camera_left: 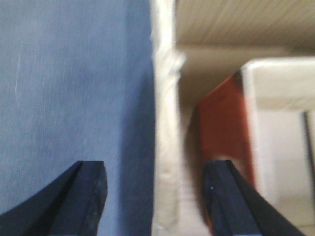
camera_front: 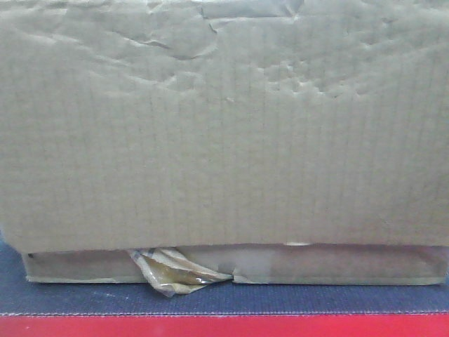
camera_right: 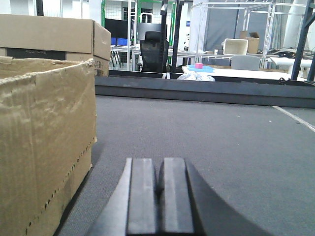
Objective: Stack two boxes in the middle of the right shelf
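My left pincer [camera_left: 153, 167] is spread wide and empty, astride a pale edge [camera_left: 165, 123] beside a blue surface [camera_left: 74, 83]. Whether that edge belongs to a box I cannot tell. My right pincer [camera_right: 158, 172] has its fingers pressed together on nothing, low over the grey surface [camera_right: 221, 142]. The open cardboard box [camera_right: 44, 142] stands just beside it to the left, its near wall running straight away along my pointing line (so reaching it means swinging left, I judge). Behind it sits a second box [camera_right: 49, 34], closed.

The cardboard box [camera_front: 224, 126] is tan, the surface [camera_front: 224, 298] dark blue.
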You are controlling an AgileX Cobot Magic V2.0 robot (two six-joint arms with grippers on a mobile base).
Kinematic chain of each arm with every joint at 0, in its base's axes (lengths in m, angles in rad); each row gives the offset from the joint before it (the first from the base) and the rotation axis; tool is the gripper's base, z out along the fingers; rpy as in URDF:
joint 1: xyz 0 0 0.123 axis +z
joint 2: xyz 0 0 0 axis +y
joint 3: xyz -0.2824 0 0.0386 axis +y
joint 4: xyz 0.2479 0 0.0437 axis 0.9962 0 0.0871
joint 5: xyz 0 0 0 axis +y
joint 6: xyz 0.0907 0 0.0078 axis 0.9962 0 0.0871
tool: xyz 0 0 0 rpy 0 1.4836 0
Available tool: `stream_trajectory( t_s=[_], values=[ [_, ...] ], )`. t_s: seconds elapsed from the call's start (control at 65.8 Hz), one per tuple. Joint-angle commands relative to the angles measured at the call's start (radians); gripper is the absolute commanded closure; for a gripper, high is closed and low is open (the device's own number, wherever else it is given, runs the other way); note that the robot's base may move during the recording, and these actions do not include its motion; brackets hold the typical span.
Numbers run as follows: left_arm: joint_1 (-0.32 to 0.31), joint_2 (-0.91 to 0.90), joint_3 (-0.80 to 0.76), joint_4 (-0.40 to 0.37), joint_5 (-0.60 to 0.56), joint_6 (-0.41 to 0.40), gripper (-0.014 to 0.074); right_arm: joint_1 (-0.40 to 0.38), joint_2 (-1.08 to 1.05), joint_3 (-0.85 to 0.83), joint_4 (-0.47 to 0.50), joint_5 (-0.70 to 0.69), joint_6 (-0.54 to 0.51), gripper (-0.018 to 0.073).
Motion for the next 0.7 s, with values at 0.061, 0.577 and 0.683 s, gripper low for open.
stream_trajectory(
  t_s=[0.061,0.577,0.683],
  values=[
    [0.0,-0.005,0.047,-0.018,-0.004,0.002,0.0256,-0.004,-0.004,0.0,0.003,-0.017,-0.006,0.0722],
    [0.0,-0.001,0.068,-0.068,-0.004,0.046,0.0256,-0.004,-0.004,0.0,0.003,-0.017,-0.006,0.0722],
    [0.0,-0.001,0.068,-0.068,-0.004,0.046,0.0256,-0.004,-0.004,0.0,0.003,-0.017,-0.006,0.0722]
  ],
)
